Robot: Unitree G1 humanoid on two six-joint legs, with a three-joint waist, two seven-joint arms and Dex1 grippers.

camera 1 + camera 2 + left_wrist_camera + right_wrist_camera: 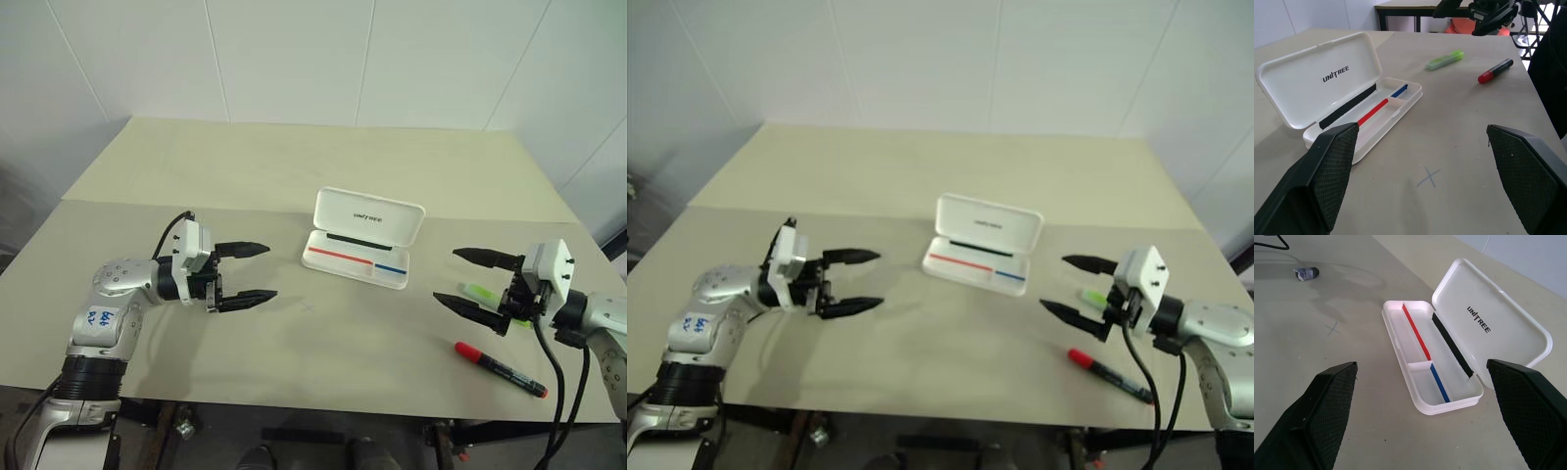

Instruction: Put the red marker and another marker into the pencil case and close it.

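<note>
The left end effector [243, 273], at the centre left of the left eye view, and the right end effector [472, 281], at the centre right, both hover above the tabletop [294, 166] with their black fingers spread wide apart and nothing between them. Neither touches any object. They point inward toward each other across the middle of the frame, apparently a ready stance before the first pick.

Between them, just above the centre of the frame, the pencil case [364, 238] lies with its lid propped up and back, the shallow white tray facing the robot. That open posture suits the task: the tray is ready to receive both markers. It appears empty apart from its red and blue stripes and a divider, so neither marker has gone in and the closing step is still to come.

The red marker [500, 368] lies flat at the lower right of the frame, red cap toward the centre and black barrel running to the table's near edge. The lime-green highlighter [482, 293] lies just above it, partly screened by the right end effector's fingers in the eye views and seen whole in the left wrist view, near the red marker but apart. Both rest on the right arm's side, so that arm looks the likelier one to fetch them. A faint pencilled cross [1428, 177] marks the tabletop in front of the case.
</note>
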